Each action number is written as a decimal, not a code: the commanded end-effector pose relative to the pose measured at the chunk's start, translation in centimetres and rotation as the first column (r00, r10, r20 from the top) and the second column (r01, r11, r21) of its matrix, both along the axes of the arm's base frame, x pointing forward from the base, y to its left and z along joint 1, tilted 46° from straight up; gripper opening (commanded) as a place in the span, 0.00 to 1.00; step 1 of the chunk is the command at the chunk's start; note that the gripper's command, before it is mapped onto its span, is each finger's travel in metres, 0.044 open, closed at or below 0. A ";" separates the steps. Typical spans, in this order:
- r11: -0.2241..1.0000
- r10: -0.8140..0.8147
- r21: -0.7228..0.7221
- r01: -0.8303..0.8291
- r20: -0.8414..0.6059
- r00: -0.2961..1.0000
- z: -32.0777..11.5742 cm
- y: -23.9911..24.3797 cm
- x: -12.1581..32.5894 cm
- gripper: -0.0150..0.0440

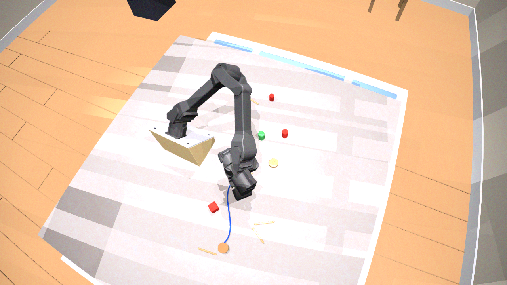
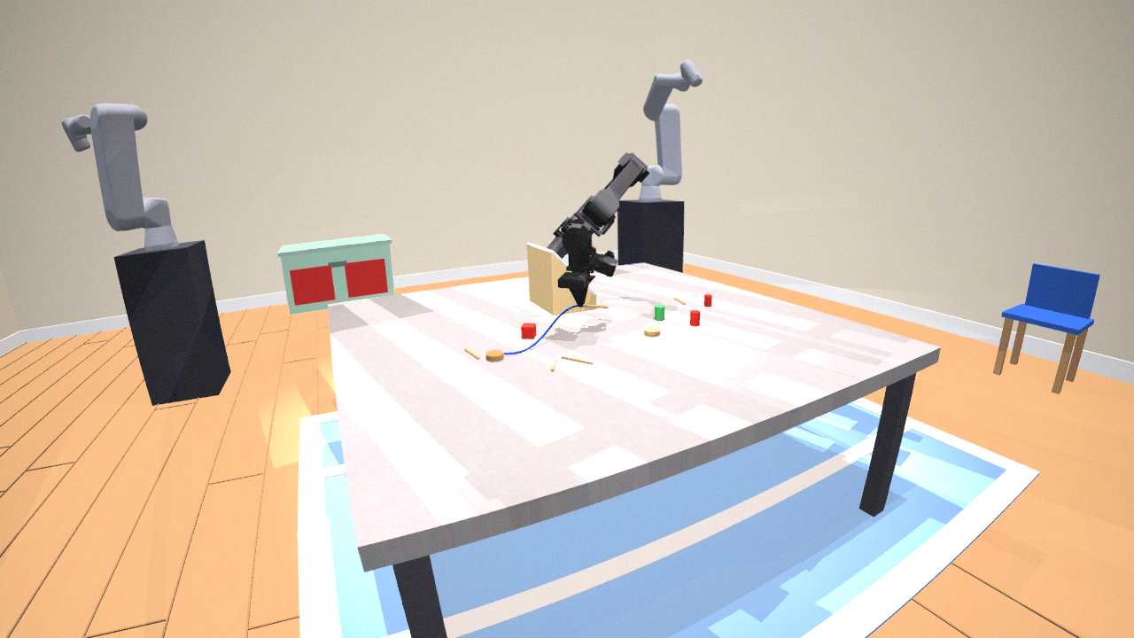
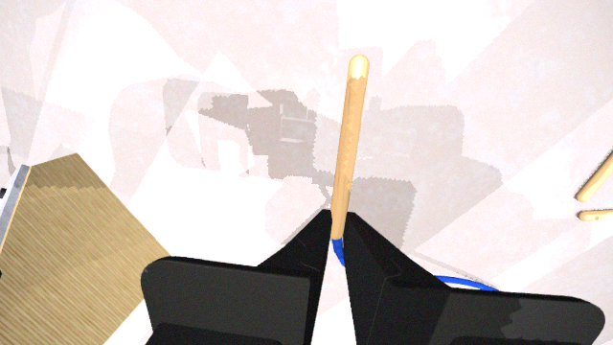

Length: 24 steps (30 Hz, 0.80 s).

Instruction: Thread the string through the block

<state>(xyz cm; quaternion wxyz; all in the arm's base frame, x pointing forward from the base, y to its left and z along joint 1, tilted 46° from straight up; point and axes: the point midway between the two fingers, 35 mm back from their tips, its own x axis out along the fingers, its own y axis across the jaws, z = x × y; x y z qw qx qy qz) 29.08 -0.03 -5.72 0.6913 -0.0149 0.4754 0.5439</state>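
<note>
My gripper [image 2: 582, 302] [image 3: 336, 219] is shut on the rear end of the thin wooden stick [image 2: 597, 306] [image 3: 351, 144], above the table; its fingertips are hidden in the top view. The stick reaches out past the fingertips, roughly level, its far end free. The blue string [image 1: 229, 219] [image 3: 338, 249] runs from the stick's rear end to the round wooden button [image 1: 223, 247] [image 2: 494, 355] on the table. A small red cube [image 1: 213, 207] [image 2: 528, 330] stands between the button and the arm's base. I cannot make out a hole in it or any separate wooden block.
The arm's wooden wedge base [image 1: 179, 150] [image 2: 547, 281] [image 3: 72, 240] stands close by. Loose sticks [image 1: 264, 223] [image 1: 257, 234] [image 1: 206, 251] lie near the button. A wooden disc [image 1: 273, 162] [image 2: 651, 332], a green cylinder [image 1: 261, 135] [image 2: 658, 312] and two red cylinders [image 1: 284, 133] [image 1: 271, 97] stand beyond the arm.
</note>
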 end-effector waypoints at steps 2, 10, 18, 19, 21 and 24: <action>0.992 -0.123 -0.015 0.122 -0.143 0.982 -0.1 -0.5 0.2 0.25; 0.949 -0.311 -0.075 0.305 -0.363 0.878 -0.2 -1.1 0.4 0.25; 0.872 -0.472 -0.177 0.456 -0.547 0.691 -0.2 -1.7 0.6 0.25; 0.861 -0.490 -0.193 0.471 -0.566 0.663 -0.2 -1.7 0.6 0.25; 0.836 -0.523 -0.225 0.500 -0.602 0.603 -0.2 -1.9 0.7 0.25; 0.797 -0.566 -0.276 0.537 -0.649 0.507 -0.2 -2.1 0.8 0.25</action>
